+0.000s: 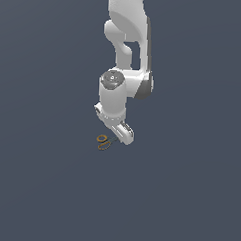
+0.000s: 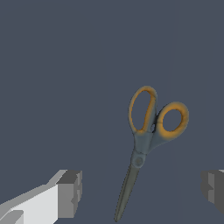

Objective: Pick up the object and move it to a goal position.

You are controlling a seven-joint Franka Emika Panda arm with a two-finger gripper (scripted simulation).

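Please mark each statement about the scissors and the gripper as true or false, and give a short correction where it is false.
1. The scissors have two orange-yellow loop handles. True.
2. The gripper is shut on the scissors. False: its fingers stand apart, open, with the blades between them, untouched.
3. The blades are closed together. True.
4. The scissors are lifted in the air. False: they appear to lie flat on the floor.
5. A second object lies beside the scissors. False: only the scissors show.
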